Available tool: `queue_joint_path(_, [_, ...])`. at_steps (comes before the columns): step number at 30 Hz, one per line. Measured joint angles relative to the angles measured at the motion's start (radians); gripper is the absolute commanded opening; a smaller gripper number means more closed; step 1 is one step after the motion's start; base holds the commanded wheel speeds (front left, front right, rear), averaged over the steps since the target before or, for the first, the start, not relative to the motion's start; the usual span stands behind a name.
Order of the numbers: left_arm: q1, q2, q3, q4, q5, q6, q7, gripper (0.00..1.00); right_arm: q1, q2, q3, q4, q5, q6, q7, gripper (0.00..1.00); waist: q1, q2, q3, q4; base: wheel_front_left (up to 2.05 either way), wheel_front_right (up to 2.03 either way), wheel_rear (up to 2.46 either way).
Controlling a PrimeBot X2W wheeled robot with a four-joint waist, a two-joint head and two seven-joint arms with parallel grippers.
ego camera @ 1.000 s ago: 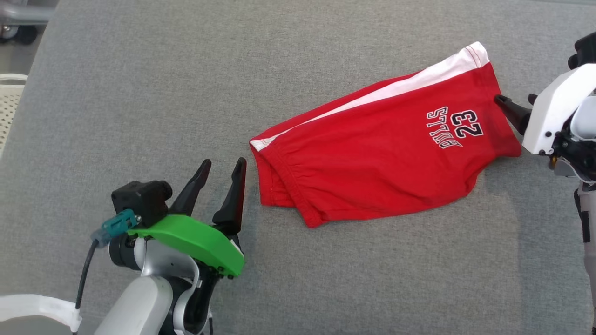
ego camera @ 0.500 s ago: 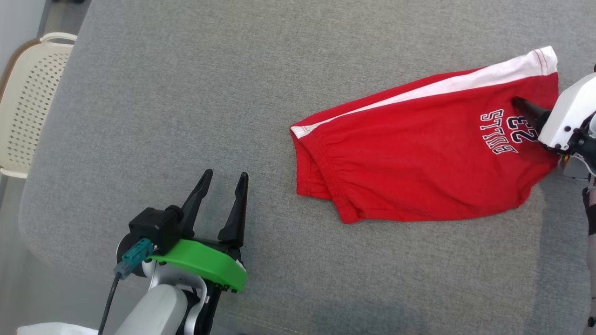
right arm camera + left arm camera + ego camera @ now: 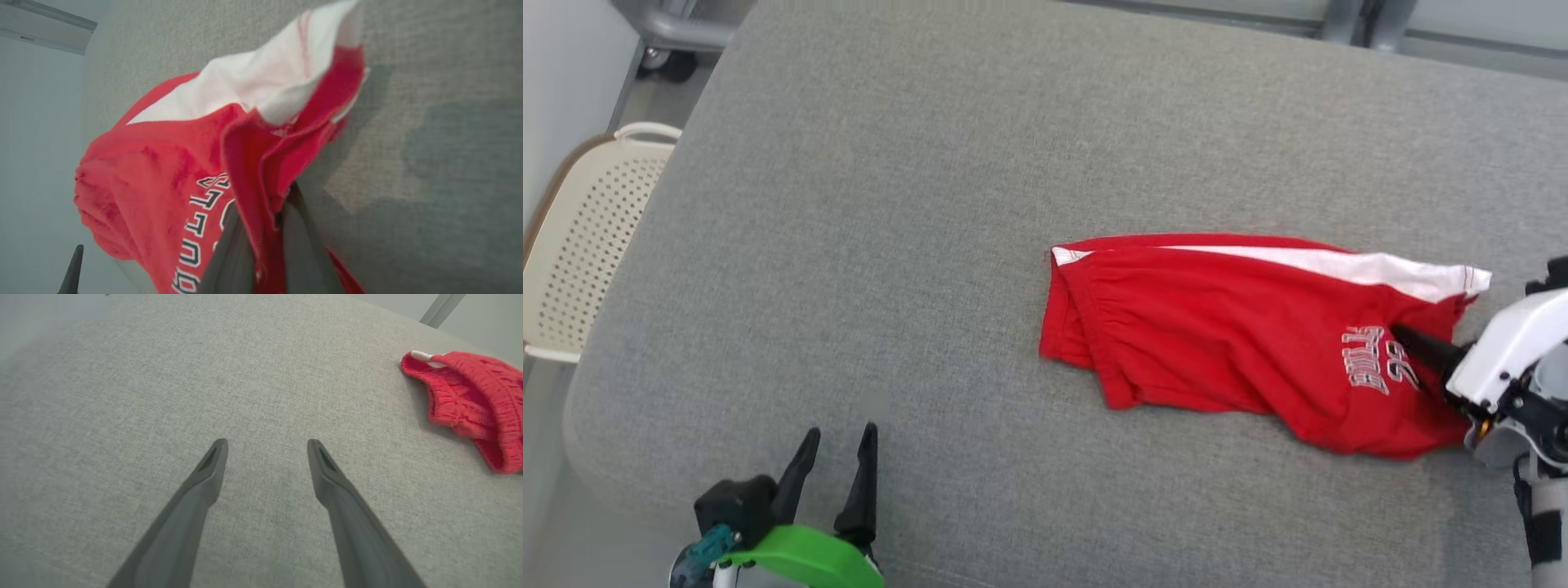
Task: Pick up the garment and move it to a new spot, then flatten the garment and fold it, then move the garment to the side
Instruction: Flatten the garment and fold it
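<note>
Garment point(image 3: 1217, 327) hem pinched in R tool point(image 3: 1403, 338); L tool point(image 3: 841, 431) open, low.

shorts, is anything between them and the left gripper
Nothing visible does. Bare grey cushion is all that lies between the open left gripper and the waistband end of the shorts. The right gripper is shut on the shorts at the printed end.

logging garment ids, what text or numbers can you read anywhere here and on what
"BULL": white letters on the red shorts, right wrist view; a fifth letter is lost in the fold.
"2": beside that word, head view; the next digit is too blurred to read.
No other text.
</note>
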Motion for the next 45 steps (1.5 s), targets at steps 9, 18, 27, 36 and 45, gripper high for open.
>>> queue_joint_path(9, [0.151, -0.025, 0.142, -0.089, 0.071, -0.079, -0.004, 1.00, 0.219, 0.037, -0.111, -0.049, 0.026, -0.001, -0.031, 0.00, 0.0000, 0.0001, -0.143, -0.096, 0.00, 0.00, 0.00])
queue_joint_path(18, [0.209, -0.081, 0.203, -0.125, 0.162, -0.142, -0.005, 1.00, 0.284, 0.028, -0.285, -0.010, -0.007, -0.001, -0.070, 0.00, 0.0000, 0.0000, -0.240, -0.181, 0.00, 0.00, 0.00])
queue_joint_path(27, [0.226, -0.107, 0.224, -0.120, 0.204, -0.167, -0.005, 1.00, 0.213, 0.079, -0.290, -0.070, -0.032, -0.001, 0.011, 0.00, -0.0001, 0.0000, -0.303, -0.213, 0.00, 0.00, 0.00])
queue_joint_path(36, [0.228, -0.110, 0.220, -0.124, 0.238, -0.176, -0.005, 1.00, 0.127, 0.109, -0.092, -0.031, 0.010, -0.001, -0.012, 0.00, -0.0001, 0.0000, -0.313, -0.213, 0.00, 0.00, 0.00])
queue_joint_path(45, [0.204, -0.101, 0.178, -0.095, 0.253, -0.181, -0.005, 1.00, 0.006, 0.112, 0.170, 0.337, 0.068, -0.001, -0.367, 0.00, -0.0001, 0.0000, -0.315, -0.177, 0.00, 0.00, 0.00])
